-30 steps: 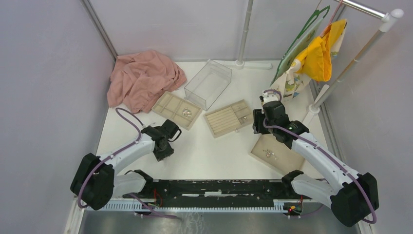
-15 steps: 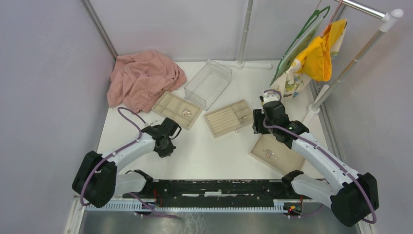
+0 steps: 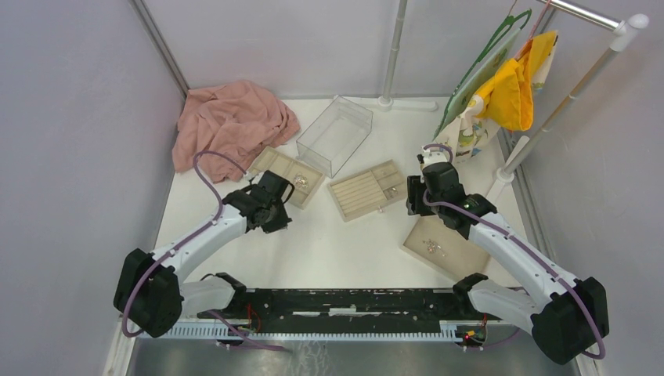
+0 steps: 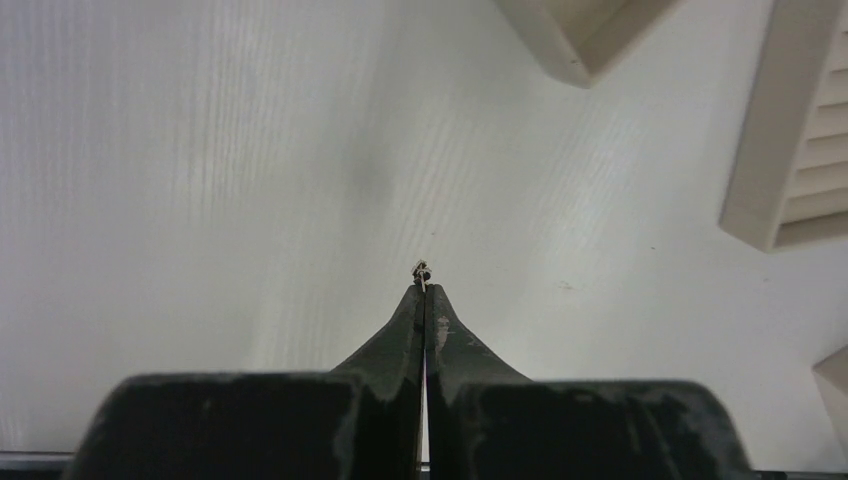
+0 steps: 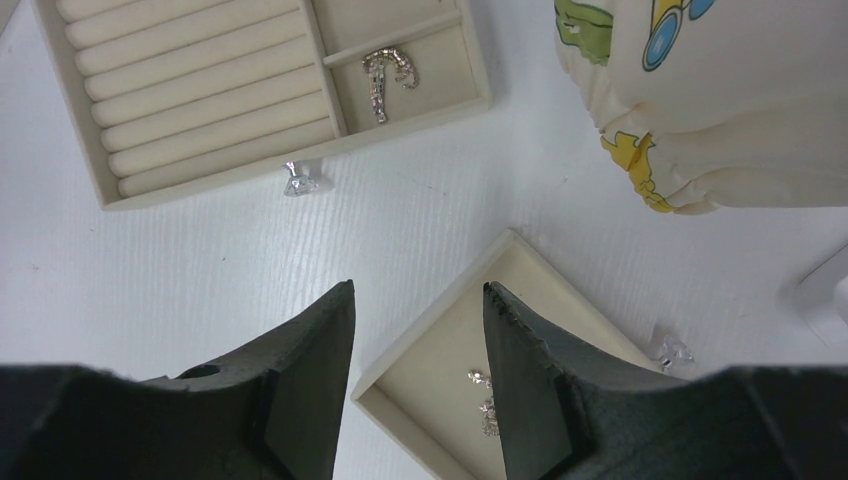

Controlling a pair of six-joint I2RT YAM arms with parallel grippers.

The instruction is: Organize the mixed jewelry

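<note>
Here left fingers [image 4: 405,325] pinch a silver piece [image 4: 422,270] at their tips, right fingers [image 5: 310,350] apart.

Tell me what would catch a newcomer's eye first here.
The crumpled pink cloth in the far left corner and the yellow garment hanging on the rack at far right stand out against the white table. Between them sits a clear plastic box, with beige trays nearer the arms. Closer in, the left gripper is shut on a tiny silver piece, while the right gripper hangs open over a flat tray.
</note>
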